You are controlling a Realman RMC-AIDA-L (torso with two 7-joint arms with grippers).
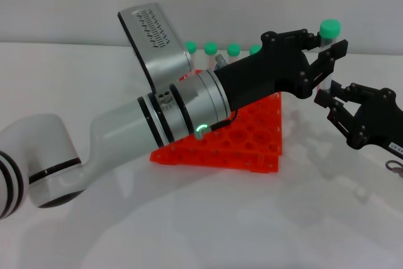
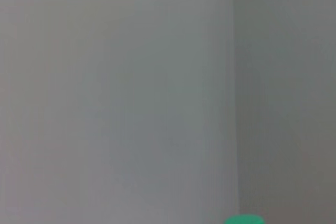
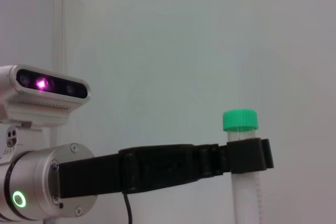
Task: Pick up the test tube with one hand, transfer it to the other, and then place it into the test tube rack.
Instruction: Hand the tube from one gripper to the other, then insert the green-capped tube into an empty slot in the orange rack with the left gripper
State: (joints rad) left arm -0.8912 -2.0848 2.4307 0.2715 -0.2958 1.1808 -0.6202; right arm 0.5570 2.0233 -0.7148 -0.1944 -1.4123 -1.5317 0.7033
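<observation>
Nearest the head camera, the left arm's white forearm (image 1: 113, 137) crosses from the near left corner toward the far right, its green light facing the camera. Behind it the orange-red test tube rack (image 1: 255, 130) sits on the white table (image 1: 252, 231), its left half hidden by the arm. To the right, the right gripper (image 1: 334, 102) hangs just beside and below the other one, its fingers nearly closed; its body is cut off at the frame edge. Higher up, the left gripper (image 1: 324, 48) is clamped on the test tube (image 1: 329, 31), held above the table right of the rack's far corner. The tube stands upright, long axis vertical, green cap up; the right wrist view shows its clear body (image 3: 245, 192) running down past the picture's edge, so the tip is unseen. At the rack's far edge, four green-capped tubes (image 1: 211, 48) show mostly their caps.
</observation>
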